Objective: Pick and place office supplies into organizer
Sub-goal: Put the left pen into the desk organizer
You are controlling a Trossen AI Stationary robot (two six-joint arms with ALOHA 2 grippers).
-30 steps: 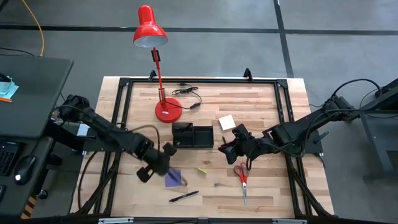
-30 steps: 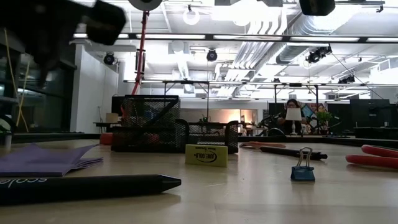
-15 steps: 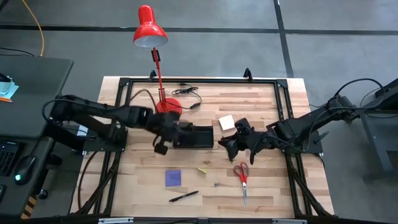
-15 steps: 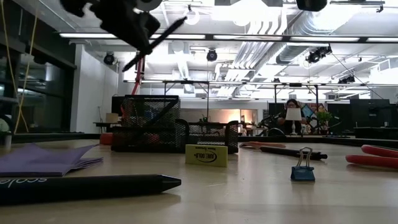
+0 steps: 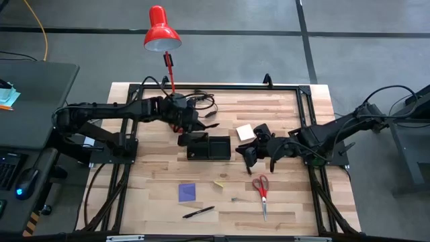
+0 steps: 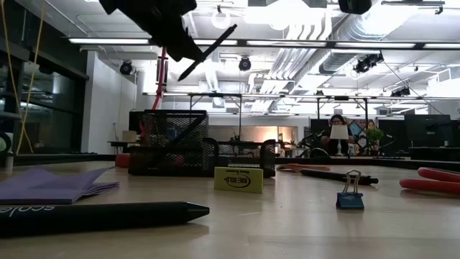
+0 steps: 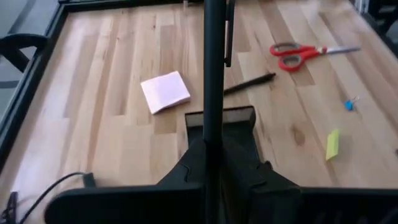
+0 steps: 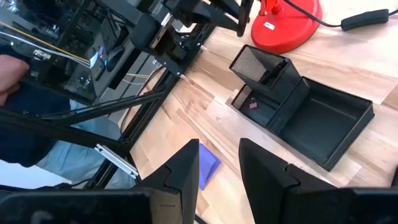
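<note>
While the left gripper is clamping a thin dark pen, the black mesh organizer is holding a small red item; right gripper is gaping partway, empty.

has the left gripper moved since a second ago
Yes. In the high view the left gripper, shut on a pen, has swung from beside the purple note pad up the table to the organizer, near the lamp base.

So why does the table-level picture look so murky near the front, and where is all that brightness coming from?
In the low view, the pen nearest the lens is soft and out of focus, while the mesh organizer farther back is crisper; ceiling strip lights behind leave the left gripper a dark silhouette. In the high view, light is even, shadows faint.
</note>
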